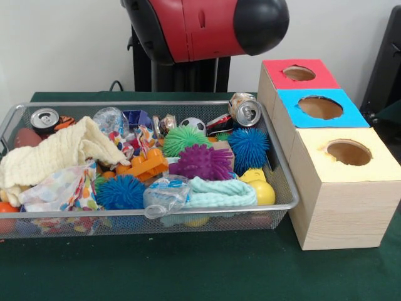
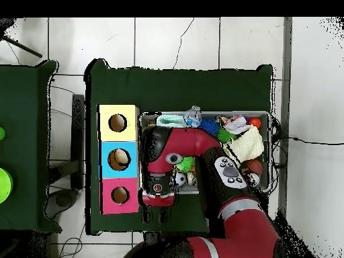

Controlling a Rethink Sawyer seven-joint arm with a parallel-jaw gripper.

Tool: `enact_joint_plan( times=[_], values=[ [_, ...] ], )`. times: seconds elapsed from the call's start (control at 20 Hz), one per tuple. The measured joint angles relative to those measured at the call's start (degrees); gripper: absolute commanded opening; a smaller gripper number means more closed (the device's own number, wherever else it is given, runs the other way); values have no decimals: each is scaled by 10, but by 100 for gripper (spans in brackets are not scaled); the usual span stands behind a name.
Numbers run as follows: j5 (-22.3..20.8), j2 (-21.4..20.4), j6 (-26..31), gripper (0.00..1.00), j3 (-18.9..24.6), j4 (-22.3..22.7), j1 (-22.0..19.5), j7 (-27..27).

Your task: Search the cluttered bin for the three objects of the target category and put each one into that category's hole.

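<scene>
The wire mesh bin [image 1: 156, 214] sits on the green table, full of clutter. In it are a green [image 1: 186, 139], a purple [image 1: 202, 162] and two blue spiky balls [image 1: 249, 148], two cans [image 1: 245, 111], a small soccer ball [image 1: 193, 125], cloths, a plastic bottle [image 1: 166, 194] and toys. Three boxes with round holes stand beside it: red [image 1: 276, 72], blue [image 1: 291, 110] and yellow [image 1: 313, 163]. In the overhead view the arm lies over the bin [image 2: 208, 113]. My gripper [image 2: 160, 212] is past the bin's edge, near the red box [image 2: 106, 195]. The front view shows only the arm's body [image 1: 207, 25].
A pale yellow cloth [image 1: 59, 153] covers the bin's left part and a teal cloth [image 1: 219, 193] lies at its front. A yellow toy [image 1: 260, 188] sits in the front right corner. A second green table [image 2: 20, 134] stands at the overhead view's left.
</scene>
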Motion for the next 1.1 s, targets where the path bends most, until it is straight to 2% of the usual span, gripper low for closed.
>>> enact_joint_plan(
  times=[0.4, 1.1],
  values=[
    [0, -2, -12, 100, -7, 0, 22, 0],
    [0, -4, -12, 100, -21, 0, 29, 0]
  ],
)
